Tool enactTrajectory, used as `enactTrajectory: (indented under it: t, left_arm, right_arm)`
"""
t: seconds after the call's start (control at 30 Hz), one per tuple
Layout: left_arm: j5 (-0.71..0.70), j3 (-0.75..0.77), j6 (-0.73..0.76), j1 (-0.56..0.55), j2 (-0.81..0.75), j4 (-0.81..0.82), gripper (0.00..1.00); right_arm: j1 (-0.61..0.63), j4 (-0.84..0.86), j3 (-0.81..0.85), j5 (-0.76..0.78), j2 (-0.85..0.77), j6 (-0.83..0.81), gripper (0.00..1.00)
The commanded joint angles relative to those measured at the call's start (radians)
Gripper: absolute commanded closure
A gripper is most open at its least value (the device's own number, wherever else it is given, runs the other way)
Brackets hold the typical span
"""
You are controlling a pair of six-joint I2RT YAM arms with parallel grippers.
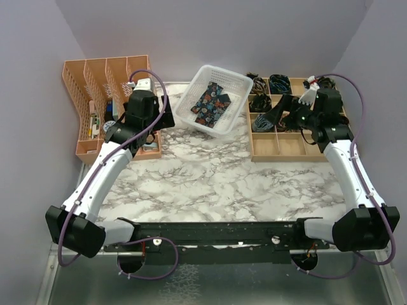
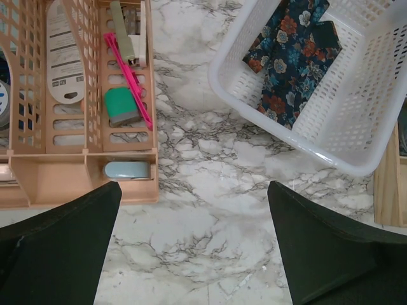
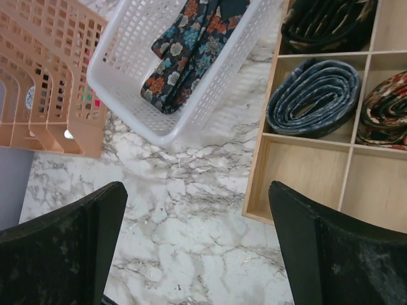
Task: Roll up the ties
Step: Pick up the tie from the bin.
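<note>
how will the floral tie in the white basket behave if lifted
Probably floppy: the tie lies folded and slumped in the basket, so it would likely drape and unfold. It looks thin, so likely light.

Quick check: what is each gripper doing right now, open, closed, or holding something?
Left gripper: open, fingers spread wide, holding nothing.
Right gripper: open, fingers spread wide, holding nothing.

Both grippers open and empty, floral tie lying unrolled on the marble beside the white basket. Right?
Wrong on one point: the floral tie lies inside the white basket, not on the marble beside it, as the left wrist view shows. The left gripper and right gripper are open and empty, and the tie is unrolled.
</note>
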Motion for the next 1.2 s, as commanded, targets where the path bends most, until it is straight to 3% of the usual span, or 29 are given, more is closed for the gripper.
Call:
enactTrajectory:
  t: [0.0,0.2,0.47,0.6,0.7,0.73,0.93,1.17]
  left_arm:
    - [-0.076,-0.023,-0.049,0.002,-0.087,-0.015,0.01]
    - [-0.174,-0.14,-0.043,0.002,-0.238,-0.004,0.01]
    - [-0.336,-0.358,-0.009,0.002,-0.403,0.015,0.01]
    - [-0.196,-0.395,0.024,0.004,-0.377,-0.015,0.01]
    - [0.17,-0.391,0.162,0.006,-0.323,-0.012,0.01]
    - [0.194,-0.391,0.149,0.006,-0.31,-0.01,0.01]
    - [0.135,-0.505,0.155,0.006,-0.467,0.133,0.01]
    - [0.11,-0.59,0.131,0.006,-0.58,0.157,0.01]
  right_arm:
    - [0.049,-0.032,0.007,0.014,0.017,-0.024,0.0]
    - [0.185,-0.052,0.049,0.119,0.078,-0.038,0.0]
    - [0.377,-0.109,0.185,0.377,0.226,-0.058,0.0]
    - [0.436,-0.145,0.304,0.518,0.344,-0.032,0.02]
    - [0.457,-0.182,0.428,0.573,0.449,-0.016,0.05]
    - [0.462,-0.191,0.468,0.596,0.487,-0.009,0.05]
    - [0.476,-0.252,0.734,0.616,0.705,0.009,0.07]
    - [0.478,-0.287,0.989,0.643,0.93,0.012,0.09]
